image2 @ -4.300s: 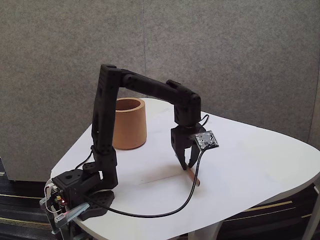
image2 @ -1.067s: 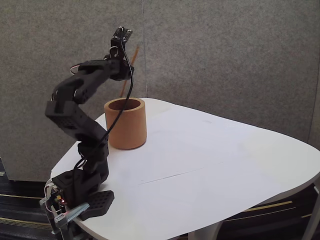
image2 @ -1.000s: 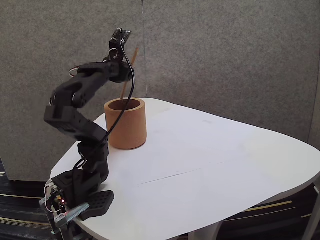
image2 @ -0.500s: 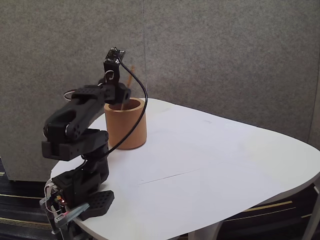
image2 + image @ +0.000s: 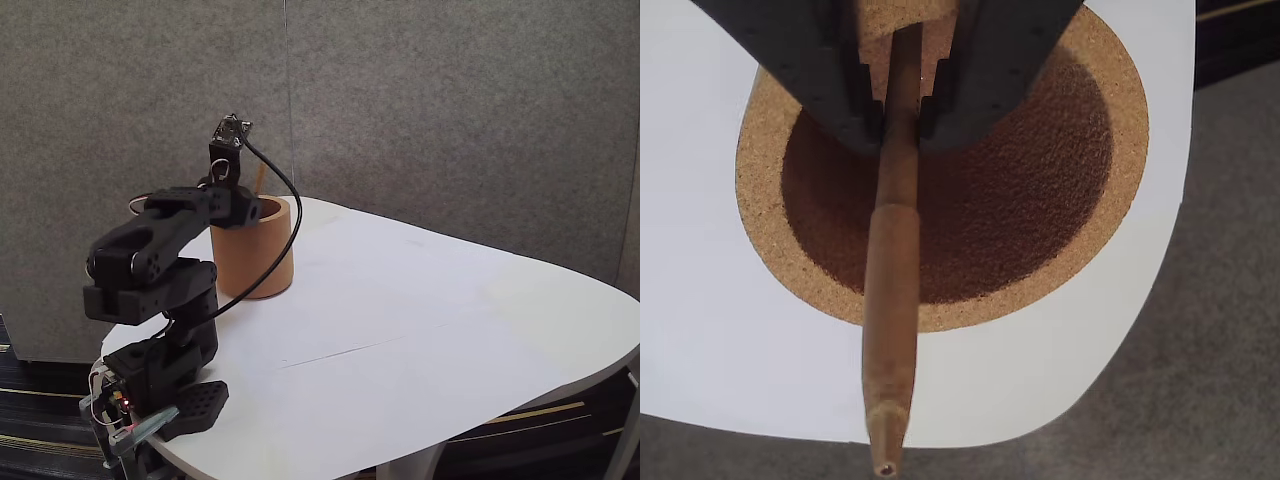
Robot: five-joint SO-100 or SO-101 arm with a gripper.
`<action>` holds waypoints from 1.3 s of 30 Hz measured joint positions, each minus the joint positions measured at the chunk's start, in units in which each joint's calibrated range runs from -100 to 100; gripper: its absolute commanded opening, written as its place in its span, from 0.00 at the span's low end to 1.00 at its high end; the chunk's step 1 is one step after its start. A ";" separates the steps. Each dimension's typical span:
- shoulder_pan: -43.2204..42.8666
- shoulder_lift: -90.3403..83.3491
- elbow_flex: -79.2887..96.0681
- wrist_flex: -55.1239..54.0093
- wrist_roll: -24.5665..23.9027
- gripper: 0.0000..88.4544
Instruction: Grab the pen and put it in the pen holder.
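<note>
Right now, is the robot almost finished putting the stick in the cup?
Almost. The pick-up is done: the gripper is shut on the thin tan wooden pen. It holds the pen over the opening of the squat brown cork pen holder, which stands on the white table. What is left is to let go so the pen drops inside, then pull the arm away.

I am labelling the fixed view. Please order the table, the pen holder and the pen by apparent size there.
1. The table, largest.
2. The pen holder, partly behind the arm.
3. The pen, only a short sliver showing above the holder beside the hand.
</note>
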 measured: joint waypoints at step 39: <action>-0.07 0.08 -16.43 0.08 0.00 0.37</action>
